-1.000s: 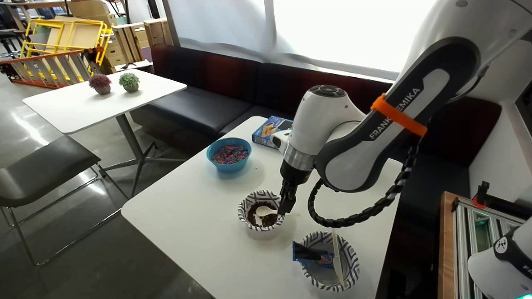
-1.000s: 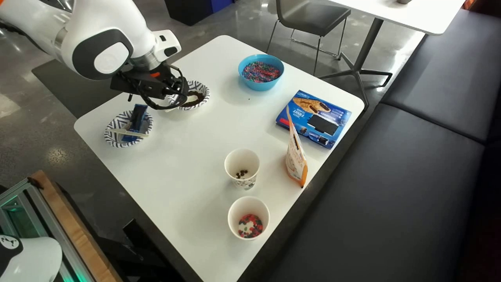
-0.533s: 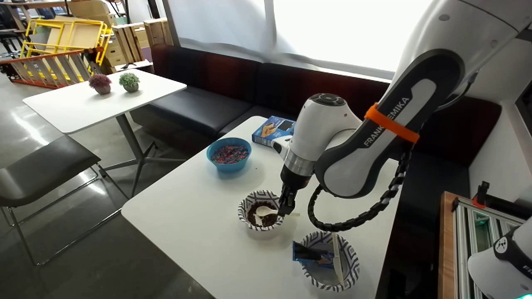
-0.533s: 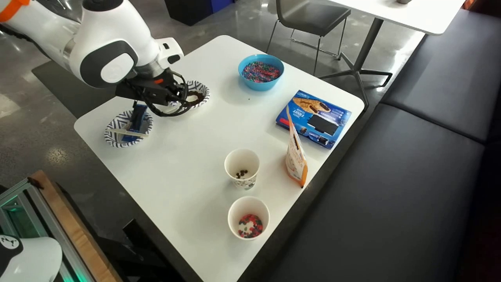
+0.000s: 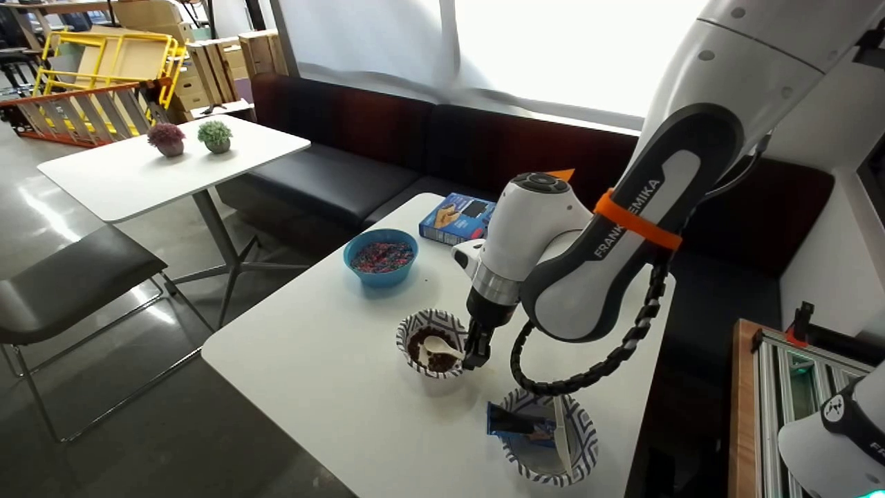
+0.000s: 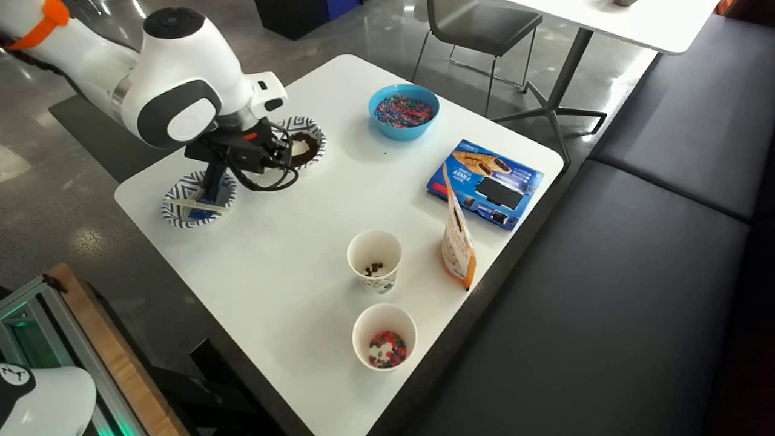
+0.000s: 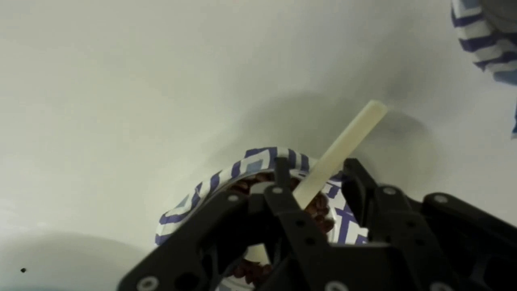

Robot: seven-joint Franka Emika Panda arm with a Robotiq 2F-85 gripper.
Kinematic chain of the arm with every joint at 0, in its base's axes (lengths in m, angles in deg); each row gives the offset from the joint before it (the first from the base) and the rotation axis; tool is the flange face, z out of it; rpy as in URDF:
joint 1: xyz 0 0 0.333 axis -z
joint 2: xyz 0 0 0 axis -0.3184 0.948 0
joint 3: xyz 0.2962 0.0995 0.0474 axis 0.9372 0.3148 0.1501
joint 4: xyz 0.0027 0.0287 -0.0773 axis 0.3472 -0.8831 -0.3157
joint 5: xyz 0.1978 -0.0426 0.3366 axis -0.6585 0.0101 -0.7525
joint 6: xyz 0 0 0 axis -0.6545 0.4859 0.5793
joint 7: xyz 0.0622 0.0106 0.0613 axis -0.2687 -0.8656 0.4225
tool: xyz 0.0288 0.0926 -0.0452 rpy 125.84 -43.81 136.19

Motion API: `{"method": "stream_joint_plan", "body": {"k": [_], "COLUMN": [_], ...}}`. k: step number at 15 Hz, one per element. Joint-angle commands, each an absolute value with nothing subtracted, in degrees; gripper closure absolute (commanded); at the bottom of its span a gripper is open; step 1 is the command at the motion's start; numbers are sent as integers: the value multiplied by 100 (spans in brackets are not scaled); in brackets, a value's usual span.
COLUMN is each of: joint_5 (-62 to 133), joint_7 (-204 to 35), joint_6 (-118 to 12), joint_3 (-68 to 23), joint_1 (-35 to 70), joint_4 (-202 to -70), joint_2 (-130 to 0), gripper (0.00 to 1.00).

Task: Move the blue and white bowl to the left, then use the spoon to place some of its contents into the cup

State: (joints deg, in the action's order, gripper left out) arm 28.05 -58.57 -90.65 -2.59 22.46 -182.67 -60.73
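Observation:
The blue and white bowl (image 5: 430, 321) holds dark brown bits and shows in both exterior views (image 6: 321, 140); it is tilted, its rim low on the gripper's side. The pale spoon (image 5: 438, 346) lies in it, and its handle (image 7: 343, 149) sticks out over the rim in the wrist view. My gripper (image 7: 317, 173) is open at the rim, with the handle between its fingers and gaps showing beside it. In an exterior view the gripper (image 5: 476, 356) is low at the bowl's edge. Two paper cups stand on the table, one with few dark bits (image 6: 375, 257), one with red and dark bits (image 6: 384, 336).
A wider striped bowl (image 5: 588, 443) with a blue wrapper (image 5: 529, 425) and a pale utensil stands close to the gripper. A plain blue bowl (image 6: 404, 131), a blue box (image 6: 484, 181) and an upright orange-white bag (image 6: 458, 248) also stand on the table.
My gripper has moved down. The blue and white bowl has tipped, its far rim rising, and the spoon has shifted with it.

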Motion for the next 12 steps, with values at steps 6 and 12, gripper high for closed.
{"method": "stream_joint_plan", "body": {"k": [6, 12], "joint_5": [2975, 2952], "joint_7": [-5823, -5856], "joint_6": [-9157, -9170], "joint_3": [-65, -38], "joint_1": [2479, 2542], "joint_4": [-18206, -18145], "joint_2": [-6038, -6045], "gripper": [58, 56]}}
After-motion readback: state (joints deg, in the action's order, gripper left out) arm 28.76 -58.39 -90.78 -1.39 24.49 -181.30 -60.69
